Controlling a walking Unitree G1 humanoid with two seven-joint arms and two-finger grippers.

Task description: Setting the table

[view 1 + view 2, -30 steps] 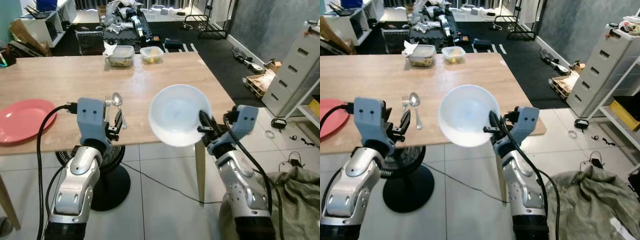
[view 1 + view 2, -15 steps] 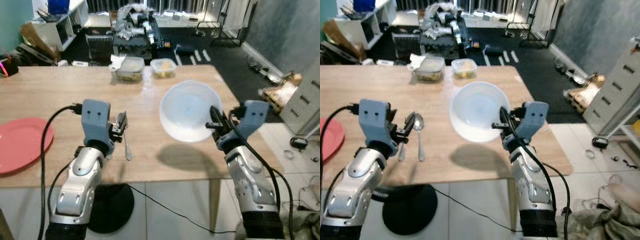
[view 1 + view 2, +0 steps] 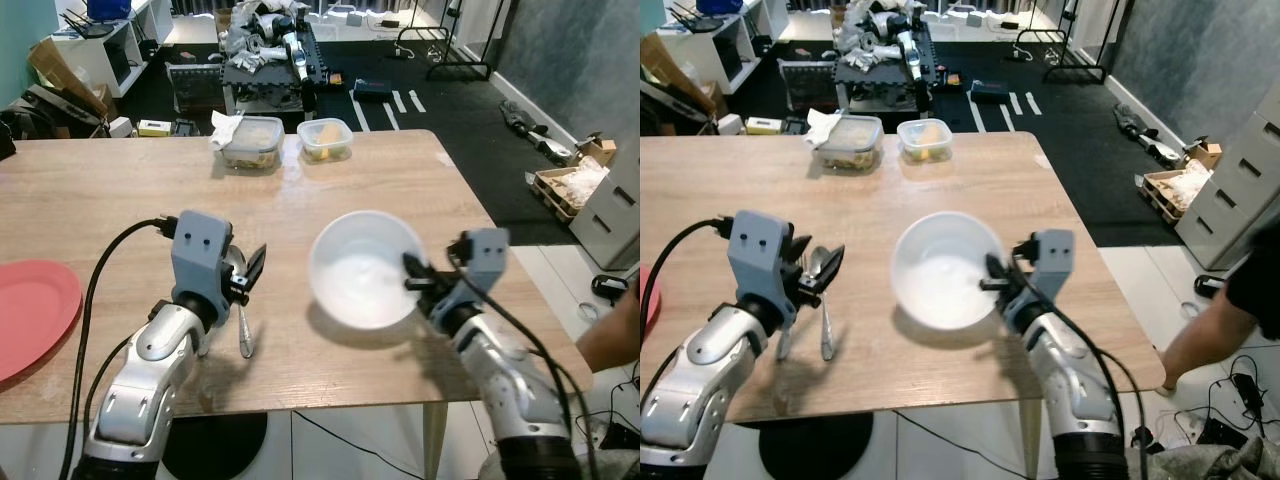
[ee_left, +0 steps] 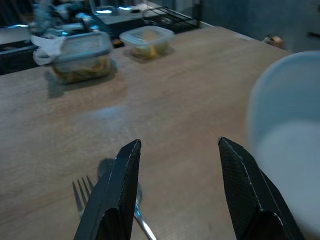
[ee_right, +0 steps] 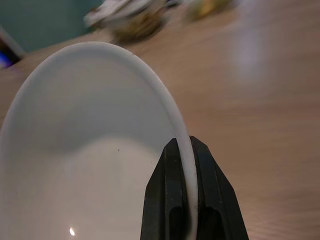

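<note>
Setting a place at the wooden table (image 3: 120,200), the robot works from its near edge: at far left lies a red plate (image 3: 30,315), then the left gripper (image 3: 248,275), its two black fingers spread apart and holding nothing, hangs just above a fork (image 4: 80,195) and spoon (image 3: 242,335) lying side by side on the wood. Toward the middle, the right gripper (image 3: 412,272) is clamped on the rim of a white bowl (image 3: 362,268), one finger inside the wall and one outside, with the bowl low over the tabletop or resting on it (which of the two cannot be told). It looks rigid, smooth and breakable, likely slippery under a rim pinch, so a deep hold on the wall and a gentle set-down seem wise. The bowl is empty. At the far edge stand two lidded clear containers (image 3: 250,140) holding food, one topped with a crumpled tissue. At far right, a person's arm (image 3: 1215,325) reaches downward beside the table.
</note>
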